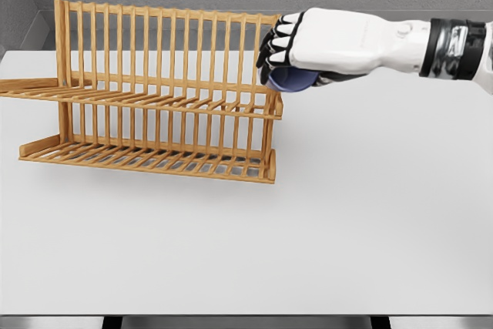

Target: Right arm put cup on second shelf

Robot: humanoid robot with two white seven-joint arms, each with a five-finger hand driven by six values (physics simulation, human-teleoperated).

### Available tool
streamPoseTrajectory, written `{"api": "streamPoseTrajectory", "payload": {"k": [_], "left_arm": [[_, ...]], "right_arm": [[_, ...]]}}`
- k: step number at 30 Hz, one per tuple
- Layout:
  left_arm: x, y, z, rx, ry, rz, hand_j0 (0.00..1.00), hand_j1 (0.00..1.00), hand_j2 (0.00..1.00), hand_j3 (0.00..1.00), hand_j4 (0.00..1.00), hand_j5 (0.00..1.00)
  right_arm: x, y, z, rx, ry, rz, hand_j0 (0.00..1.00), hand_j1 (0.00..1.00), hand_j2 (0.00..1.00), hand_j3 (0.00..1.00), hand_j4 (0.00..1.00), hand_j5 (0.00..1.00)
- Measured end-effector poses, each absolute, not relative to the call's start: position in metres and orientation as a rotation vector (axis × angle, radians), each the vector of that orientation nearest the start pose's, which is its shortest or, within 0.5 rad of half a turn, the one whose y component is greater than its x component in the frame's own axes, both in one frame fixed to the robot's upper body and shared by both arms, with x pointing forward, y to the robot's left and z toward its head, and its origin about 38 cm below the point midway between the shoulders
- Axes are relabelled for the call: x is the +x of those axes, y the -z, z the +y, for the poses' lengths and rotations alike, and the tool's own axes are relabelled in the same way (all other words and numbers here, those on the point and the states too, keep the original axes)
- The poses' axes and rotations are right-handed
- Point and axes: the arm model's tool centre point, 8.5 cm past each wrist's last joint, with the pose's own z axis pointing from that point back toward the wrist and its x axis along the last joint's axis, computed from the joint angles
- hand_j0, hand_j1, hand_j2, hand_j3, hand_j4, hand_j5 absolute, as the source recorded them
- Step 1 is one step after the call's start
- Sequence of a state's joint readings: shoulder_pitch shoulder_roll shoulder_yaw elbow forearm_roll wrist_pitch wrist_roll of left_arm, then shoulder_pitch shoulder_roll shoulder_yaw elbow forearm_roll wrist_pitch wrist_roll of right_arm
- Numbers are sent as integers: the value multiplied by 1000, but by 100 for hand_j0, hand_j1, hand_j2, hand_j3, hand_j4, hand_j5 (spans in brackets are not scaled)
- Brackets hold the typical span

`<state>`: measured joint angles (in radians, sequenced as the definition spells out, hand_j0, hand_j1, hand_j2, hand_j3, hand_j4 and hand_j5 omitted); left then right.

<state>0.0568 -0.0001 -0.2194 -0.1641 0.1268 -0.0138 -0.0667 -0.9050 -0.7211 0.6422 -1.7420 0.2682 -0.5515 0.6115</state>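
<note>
**Cup held at the rack's right end**

The wooden rack (154,98) stands at the table's (347,229) back left, two slatted shelves under a tall slatted back; its upper shelf runs out of frame at the left edge. Wide bare tabletop lies in front and to the right. At the rack's upper right corner, the right hand (289,52) is clamped around the blue cup (291,80), just above the upper shelf's right end. The hand hides most of the cup; only its lower curve shows.
</note>
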Motion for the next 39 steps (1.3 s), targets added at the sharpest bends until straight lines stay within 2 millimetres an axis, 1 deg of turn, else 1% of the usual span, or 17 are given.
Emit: {"api": "streamPoseTrajectory", "payload": {"k": [4, 15, 16, 17, 18, 21, 24, 27, 28, 29, 30, 33, 35, 36, 38, 39], "left_arm": [[20, 264, 253, -11, 100, -111, 100, 100, 100, 100, 100, 100], [20, 264, 253, -11, 100, -111, 100, 100, 100, 100, 100, 100], [20, 264, 253, -11, 100, -111, 100, 100, 100, 100, 100, 100], [20, 264, 253, -11, 100, -111, 100, 100, 100, 100, 100, 100], [20, 264, 253, -11, 100, -111, 100, 100, 100, 100, 100, 100], [20, 264, 253, -11, 100, -111, 100, 100, 100, 100, 100, 100], [20, 264, 253, -11, 100, -111, 100, 100, 100, 100, 100, 100], [20, 264, 253, -11, 100, -111, 100, 100, 100, 100, 100, 100], [20, 264, 253, -11, 100, -111, 100, 100, 100, 100, 100, 100], [20, 264, 253, -11, 100, -111, 100, 100, 100, 100, 100, 100], [20, 264, 253, -11, 100, -111, 100, 100, 100, 100, 100, 100], [20, 264, 253, -11, 100, -111, 100, 100, 100, 100, 100, 100], [20, 264, 253, -11, 100, -111, 100, 100, 100, 100, 100, 100], [20, 264, 254, -11, 100, -111, 100, 100, 100, 100, 100, 100], [20, 264, 253, -11, 100, -111, 100, 100, 100, 100, 100, 100], [20, 264, 253, -11, 100, -112, 100, 100, 100, 100, 100, 100]], "right_arm": [[407, -352, -177, 464, 2546, 2042, 61, 61, 61, 61, 61, 61], [408, -336, -158, 414, 2593, 2010, 61, 61, 61, 61, 61, 61], [408, -334, -157, 410, 2598, 2008, 62, 62, 62, 62, 62, 62], [408, -334, -156, 407, 2600, 2005, 94, 94, 94, 94, 94, 94], [408, -332, -156, 403, 2606, 2006, 100, 100, 100, 100, 100, 100], [409, -331, -155, 406, 2617, 2009, 100, 100, 100, 100, 100, 100], [412, -342, -160, 451, 2604, 2024, 100, 100, 100, 100, 100, 100], [417, -361, -174, 542, 2560, 2084, 100, 100, 100, 100, 100, 100], [418, -367, -182, 579, 2546, 2109, 100, 100, 100, 100, 100, 100], [421, -374, -194, 628, 2532, 2139, 100, 100, 100, 100, 100, 100], [424, -371, -210, 664, 2548, 2176, 100, 100, 100, 100, 100, 100], [434, -345, -262, 751, 2660, 2261, 100, 100, 100, 100, 100, 100], [438, -326, -286, 776, 2734, 2295, 100, 100, 100, 100, 100, 100], [439, -313, -296, 773, 2776, 2312, 100, 100, 100, 100, 100, 100], [431, -265, -313, 698, 2898, 2365, 100, 100, 100, 100, 100, 100], [429, -255, -319, 690, 2907, 2408, 100, 100, 100, 100, 100, 100]]}}
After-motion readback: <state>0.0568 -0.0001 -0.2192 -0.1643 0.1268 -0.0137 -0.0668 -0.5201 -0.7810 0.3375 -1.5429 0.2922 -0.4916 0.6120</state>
